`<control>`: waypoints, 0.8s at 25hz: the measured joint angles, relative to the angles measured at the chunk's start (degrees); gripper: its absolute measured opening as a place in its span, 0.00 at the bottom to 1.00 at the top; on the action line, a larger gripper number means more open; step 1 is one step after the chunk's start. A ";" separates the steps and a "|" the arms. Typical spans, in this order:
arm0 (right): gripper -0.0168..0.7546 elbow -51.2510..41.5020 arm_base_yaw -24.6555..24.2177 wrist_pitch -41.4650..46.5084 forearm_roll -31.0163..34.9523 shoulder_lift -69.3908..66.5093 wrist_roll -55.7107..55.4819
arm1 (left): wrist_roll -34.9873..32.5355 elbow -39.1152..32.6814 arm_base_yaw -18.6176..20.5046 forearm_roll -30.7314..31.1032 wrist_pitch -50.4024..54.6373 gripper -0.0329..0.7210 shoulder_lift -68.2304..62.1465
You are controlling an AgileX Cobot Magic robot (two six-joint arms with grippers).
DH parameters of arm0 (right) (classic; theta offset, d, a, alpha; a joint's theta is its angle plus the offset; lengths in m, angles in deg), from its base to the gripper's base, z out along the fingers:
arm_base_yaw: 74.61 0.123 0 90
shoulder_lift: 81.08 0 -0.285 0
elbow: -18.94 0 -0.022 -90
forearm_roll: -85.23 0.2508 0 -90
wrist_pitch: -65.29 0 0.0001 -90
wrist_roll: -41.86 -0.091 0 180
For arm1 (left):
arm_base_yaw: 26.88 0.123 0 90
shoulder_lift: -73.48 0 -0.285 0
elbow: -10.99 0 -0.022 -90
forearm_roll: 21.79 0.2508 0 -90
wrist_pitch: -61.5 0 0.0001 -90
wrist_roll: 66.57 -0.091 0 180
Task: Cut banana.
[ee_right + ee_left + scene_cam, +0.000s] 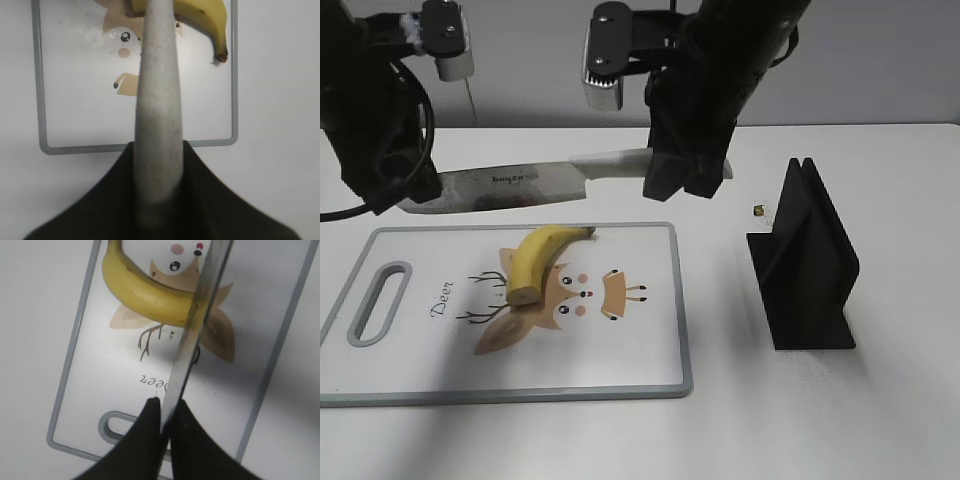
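The banana (535,262) lies on the white cutting board (620,355), its cut end towards the front and its stem tip at the back. A kitchen knife (510,186) hangs level above the board's far edge. My right gripper (685,178) is shut on its pale handle (157,100). My left gripper (405,195) is shut on the blade near its tip (167,407). In the left wrist view the blade (197,320) crosses over the banana (145,295). In the right wrist view the banana (202,12) shows beyond the handle, with my right gripper (159,152) over the board's edge (75,148).
A black knife stand (805,262) stands on the table right of the board. A small dark-and-yellow bit (758,210) lies behind it. The board has a grey rim, a handle slot (378,302) at its left end and a deer drawing.
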 joint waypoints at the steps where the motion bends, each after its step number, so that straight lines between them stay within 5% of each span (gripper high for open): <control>1: 0.23 -0.44 0.00 -0.17 0.07 -0.52 -0.06 | 0.16 -0.43 0.00 0.11 -0.12 0.08 0.00; 20: 0.25 -2.87 0.40 -6.32 -5.04 -9.08 -1.56 | 1.92 -16.79 -3.43 1.20 -20.25 0.04 -0.51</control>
